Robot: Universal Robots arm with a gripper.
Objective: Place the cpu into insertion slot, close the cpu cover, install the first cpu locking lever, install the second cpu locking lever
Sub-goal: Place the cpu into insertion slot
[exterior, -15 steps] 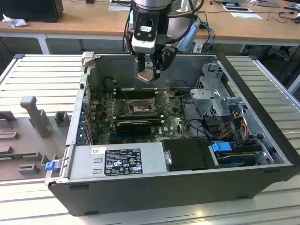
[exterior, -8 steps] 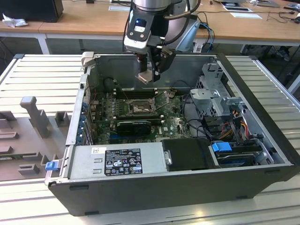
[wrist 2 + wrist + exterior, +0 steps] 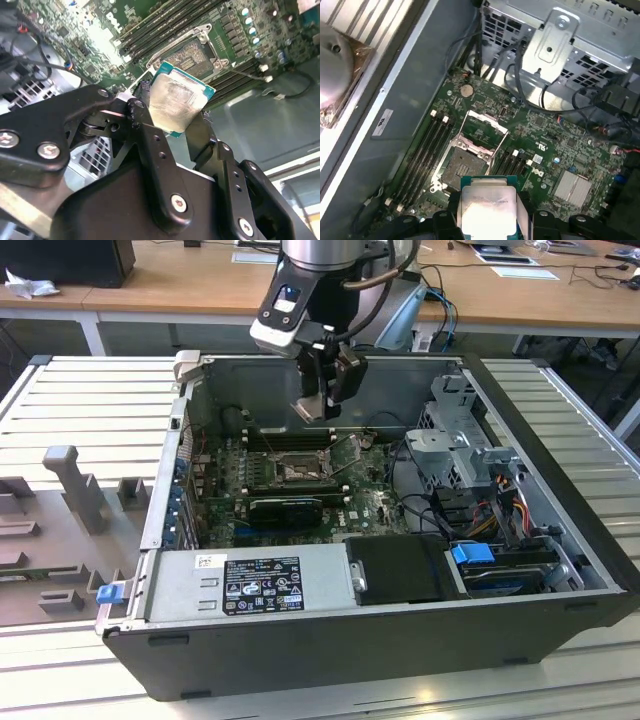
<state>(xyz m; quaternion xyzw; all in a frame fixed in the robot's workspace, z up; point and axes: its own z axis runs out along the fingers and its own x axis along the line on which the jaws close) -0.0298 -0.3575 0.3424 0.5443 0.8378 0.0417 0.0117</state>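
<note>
Your pincer (image 3: 171, 125) is clamped on the chip (image 3: 179, 97), with the open socket (image 3: 464, 167) below it and the cover (image 3: 484, 125) lifted just beyond. Best square the chip to the socket and keep it level; tilt likely risks bent contacts.

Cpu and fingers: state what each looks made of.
The cpu has a silvery metal lid with a dull, smeared sheen, on a green rim, likely circuit laminate. The fingers are matte black with screws: anodised metal or hard plastic, cannot tell which.
</note>
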